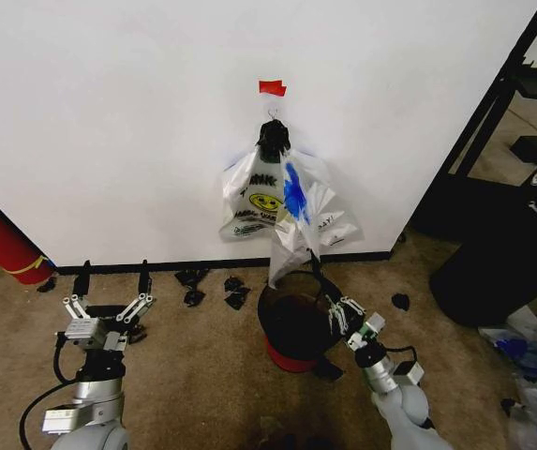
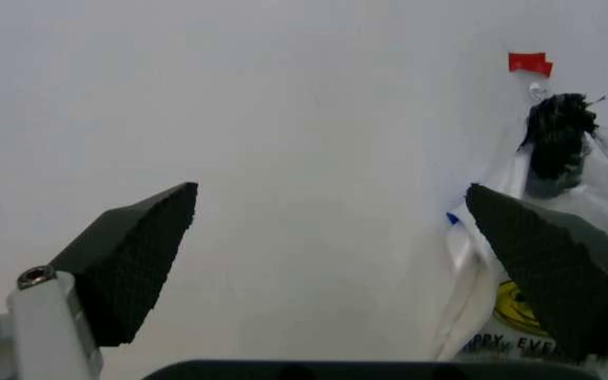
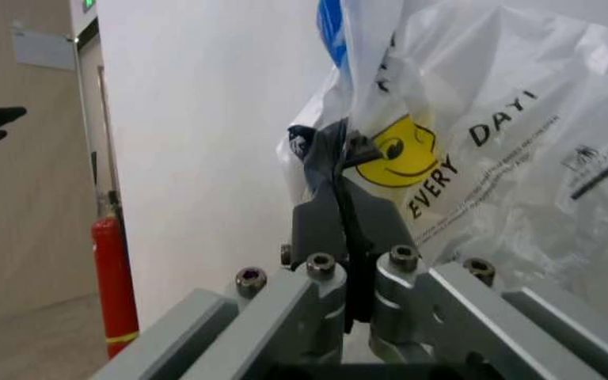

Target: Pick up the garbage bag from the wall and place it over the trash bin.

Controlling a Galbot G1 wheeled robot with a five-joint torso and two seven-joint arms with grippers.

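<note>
Crinkly see-through plastic, the garbage bag (image 1: 291,211) hangs against the white wall (image 1: 137,122) from a hook just below a small piece of red tape (image 1: 272,87), its top gathered into a dark knot. Blue patches and a yellow smiley mark show on it, and its lower part trails down toward the trash bin (image 1: 296,328), a round black mesh wastebasket with a red base that stands on the brown carpet (image 1: 202,384) just in front of the black baseboard (image 1: 202,265). The right gripper (image 1: 332,298) reaches up over the bin's rim, and in the right wrist view its fingers (image 3: 331,226) are pressed together on a dark fold of the bag's plastic, right beside the smiley mark. The left gripper (image 1: 109,307) hovers high over the carpet, well to the left of the bin and apart from the bag; in the left wrist view its two black ridged pads (image 2: 135,257) stand wide apart with nothing between them, facing the wall, with the tape, the hook and the bag's edge off to one side. Several small black scraps (image 1: 214,286) lie on the carpet along the baseboard between the left gripper and the bin. A red cylinder with a yellow band (image 1: 1,242) leans at the wall's left end.
</note>
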